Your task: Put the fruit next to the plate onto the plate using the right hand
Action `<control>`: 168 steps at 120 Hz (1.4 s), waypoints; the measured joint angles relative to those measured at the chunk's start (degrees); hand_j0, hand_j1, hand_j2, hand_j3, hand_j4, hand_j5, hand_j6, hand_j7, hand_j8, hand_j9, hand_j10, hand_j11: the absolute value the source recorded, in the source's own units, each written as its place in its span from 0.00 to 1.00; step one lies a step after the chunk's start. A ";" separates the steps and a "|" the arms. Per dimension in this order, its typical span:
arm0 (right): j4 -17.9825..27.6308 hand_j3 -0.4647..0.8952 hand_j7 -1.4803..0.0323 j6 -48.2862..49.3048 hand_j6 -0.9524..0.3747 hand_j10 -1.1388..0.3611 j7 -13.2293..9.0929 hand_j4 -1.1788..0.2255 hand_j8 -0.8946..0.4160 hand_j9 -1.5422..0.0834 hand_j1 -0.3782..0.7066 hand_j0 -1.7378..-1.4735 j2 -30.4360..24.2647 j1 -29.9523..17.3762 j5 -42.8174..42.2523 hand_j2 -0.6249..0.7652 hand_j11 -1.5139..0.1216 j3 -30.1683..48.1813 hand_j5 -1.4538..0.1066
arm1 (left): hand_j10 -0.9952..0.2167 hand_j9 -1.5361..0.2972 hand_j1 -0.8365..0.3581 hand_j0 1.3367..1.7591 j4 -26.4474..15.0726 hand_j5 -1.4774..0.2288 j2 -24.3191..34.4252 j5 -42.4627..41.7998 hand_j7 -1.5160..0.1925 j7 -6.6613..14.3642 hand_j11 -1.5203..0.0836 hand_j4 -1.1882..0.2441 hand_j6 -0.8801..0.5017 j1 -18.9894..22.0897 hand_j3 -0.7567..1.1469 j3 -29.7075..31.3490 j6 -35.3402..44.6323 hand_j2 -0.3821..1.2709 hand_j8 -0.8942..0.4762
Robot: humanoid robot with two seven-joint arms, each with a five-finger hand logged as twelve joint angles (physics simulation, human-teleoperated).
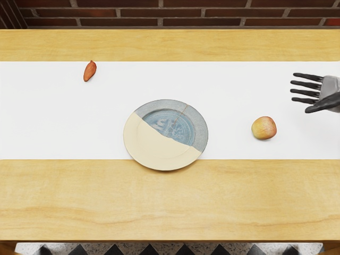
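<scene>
While its fingers spread wide and hold nothing, the right hand (315, 93) reaches in from the right edge of the view, fingertips pointing left over a white cloth (64, 127) laid along the wooden worktop (170, 202). An apple (264, 128) lies on the cloth nearer the front and slightly left of the hand, near it but not touching. Bare cloth separates the apple from the plate (154, 156) to its left, whose front rim crosses the cloth's edge onto the wood. A small reddish-brown fruit (90, 70) rests by the cloth's back edge, well apart at far left. Brick wall (170, 13) runs behind the worktop.
</scene>
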 joint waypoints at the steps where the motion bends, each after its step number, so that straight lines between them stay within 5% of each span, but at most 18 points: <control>1: -0.01 0.34 0.98 0.00 0.72 0.76 -0.18 0.84 0.68 0.95 0.03 0.30 0.08 0.08 0.00 0.45 0.93 0.00 0.93 | 0.81 0.83 0.98 0.76 0.00 0.86 0.00 0.00 0.88 0.00 0.94 0.82 0.63 0.00 0.40 0.00 0.00 0.23 0.64; 16: 0.43 0.34 0.98 0.00 0.72 0.76 -1.73 0.84 0.68 0.95 0.03 0.30 0.64 1.39 -0.27 0.45 0.93 -0.01 0.93 | 0.81 0.83 0.98 0.76 0.00 0.86 0.00 0.00 0.88 0.00 0.94 0.82 0.63 0.00 0.40 0.00 0.00 0.23 0.64; 26: 2.35 0.34 0.97 0.01 0.71 0.75 -2.10 0.83 0.68 0.94 0.04 0.30 0.58 4.68 -8.05 0.45 0.92 0.36 0.92 | 0.81 0.83 0.98 0.76 0.00 0.86 0.00 0.01 0.88 0.00 0.94 0.82 0.63 0.00 0.40 0.00 0.00 0.23 0.64; 49: 26.75 0.34 0.96 -0.02 0.70 0.74 -2.35 0.82 0.67 0.93 0.05 0.30 -0.07 3.17 -41.62 0.45 0.91 4.58 0.91 | 0.81 0.83 0.98 0.76 0.00 0.86 0.00 0.00 0.88 0.00 0.94 0.82 0.63 0.00 0.40 0.01 0.00 0.23 0.65; 69: 36.02 0.34 0.96 -10.25 0.70 0.74 -2.39 0.82 0.66 0.93 0.05 0.30 4.53 -5.69 -66.98 0.45 0.91 4.25 0.91 | 0.81 0.83 0.98 0.76 0.00 0.86 0.00 -0.01 0.88 0.01 0.94 0.82 0.63 0.00 0.40 0.00 0.00 0.23 0.64; 87: 37.60 0.34 0.96 -21.94 0.69 0.74 -2.39 0.82 0.66 0.93 0.06 0.30 8.03 -9.23 -75.92 0.45 0.90 -0.71 0.91 | 0.81 0.83 0.98 0.76 0.00 0.86 0.00 0.00 0.88 0.00 0.94 0.82 0.63 0.00 0.40 0.00 0.00 0.23 0.64; 120: 35.10 0.34 0.94 -30.64 0.68 0.73 -2.40 0.80 0.64 0.91 0.08 0.30 12.78 -9.78 -78.44 0.44 0.89 -5.57 0.89 | 0.81 0.83 0.98 0.76 0.00 0.86 0.00 0.00 0.88 0.00 0.94 0.82 0.63 0.00 0.40 0.00 0.00 0.23 0.64; 168: 34.34 0.34 0.73 -31.74 0.50 0.57 -2.40 0.63 0.46 0.72 0.34 0.30 13.43 -9.41 -78.41 0.41 0.69 -7.76 0.69 | 0.81 0.83 0.98 0.76 0.00 0.86 0.00 0.00 0.88 0.00 0.94 0.82 0.63 0.00 0.40 0.00 0.00 0.23 0.64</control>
